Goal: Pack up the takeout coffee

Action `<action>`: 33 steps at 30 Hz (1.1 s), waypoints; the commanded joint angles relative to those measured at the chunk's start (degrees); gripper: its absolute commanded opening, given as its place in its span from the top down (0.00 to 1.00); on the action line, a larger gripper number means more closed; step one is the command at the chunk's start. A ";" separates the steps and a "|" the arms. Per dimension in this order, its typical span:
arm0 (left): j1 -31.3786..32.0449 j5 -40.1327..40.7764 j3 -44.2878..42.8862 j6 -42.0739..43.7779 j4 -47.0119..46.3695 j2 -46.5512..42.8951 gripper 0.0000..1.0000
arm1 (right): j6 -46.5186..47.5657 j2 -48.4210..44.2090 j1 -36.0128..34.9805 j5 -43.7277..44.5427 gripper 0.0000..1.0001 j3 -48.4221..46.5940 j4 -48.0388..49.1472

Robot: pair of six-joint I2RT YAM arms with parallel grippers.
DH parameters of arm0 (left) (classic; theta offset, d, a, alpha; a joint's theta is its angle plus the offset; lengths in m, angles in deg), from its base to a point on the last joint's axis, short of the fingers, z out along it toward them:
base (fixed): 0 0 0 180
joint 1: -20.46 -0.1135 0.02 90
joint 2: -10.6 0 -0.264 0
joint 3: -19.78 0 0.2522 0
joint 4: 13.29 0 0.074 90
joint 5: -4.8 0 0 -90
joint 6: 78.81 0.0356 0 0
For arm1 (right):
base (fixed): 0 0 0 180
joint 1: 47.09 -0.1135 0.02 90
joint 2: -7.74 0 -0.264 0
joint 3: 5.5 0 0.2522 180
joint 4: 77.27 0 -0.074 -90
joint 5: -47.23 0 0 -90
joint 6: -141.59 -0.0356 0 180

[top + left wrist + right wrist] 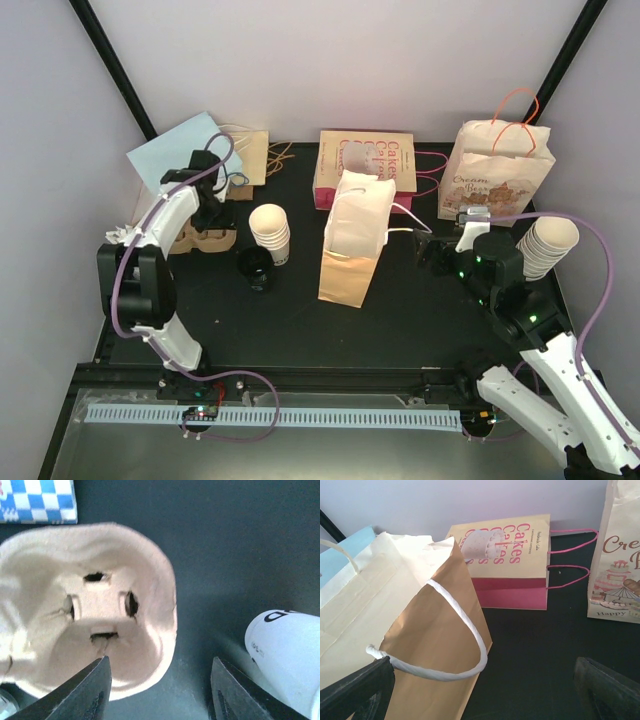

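Observation:
The takeout coffee is out of view as a single lidded cup. My left gripper (212, 222) hangs open over the brown pulp cup carrier (205, 240) at the far left. In the left wrist view the carrier's (100, 610) pocket rim reaches in between the fingers of the gripper (160, 661), and nothing is gripped. A white cup wall with black print (285, 650) shows at the right edge there. My right gripper (427, 247) is open beside the upright brown paper bag (350, 250). The bag's white handle loop (465, 630) hangs ahead of the gripper (482, 666).
A stack of cream cups (270, 232) and a black cup stand left of the bag. Another cup stack (548, 245) stands at the right. A pink "Cakes" bag (365, 165) lies flat at the back, beside an upright cream printed bag (495, 175). A light blue bag (178, 150) lies back left.

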State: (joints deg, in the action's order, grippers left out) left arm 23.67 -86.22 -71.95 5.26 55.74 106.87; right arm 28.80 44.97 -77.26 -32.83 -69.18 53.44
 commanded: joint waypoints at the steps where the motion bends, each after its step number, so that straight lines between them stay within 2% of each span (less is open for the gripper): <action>1: 1.29 1.18 -4.72 0.50 2.87 4.11 0.46 | 0.81 -0.14 0.08 0.42 0.00 -1.70 1.27; 4: 1.51 1.67 -5.61 0.24 3.34 5.66 0.52 | 0.92 -0.29 0.03 0.79 0.00 -1.68 0.92; 10: 1.51 3.90 -5.36 -0.03 3.71 6.94 0.55 | 0.99 -0.58 0.03 1.16 0.00 -1.55 0.78; 20: 1.53 5.44 -5.21 -0.48 3.86 4.21 0.83 | 0.90 -0.67 0.00 0.97 0.00 -1.47 0.61; 22: 1.54 5.49 -5.34 -0.63 3.95 3.58 0.85 | 0.82 -0.84 -0.02 0.98 0.00 -1.42 0.57; 33: 1.63 7.17 -6.45 -1.26 4.94 -0.80 0.87 | 0.64 -0.60 0.00 0.44 0.00 -1.41 0.51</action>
State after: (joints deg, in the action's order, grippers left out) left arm 25.00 -81.08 -75.65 4.78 58.75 108.49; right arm 29.02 44.71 -77.26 -32.79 -69.39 53.40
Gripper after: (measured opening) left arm 0.128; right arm 0.999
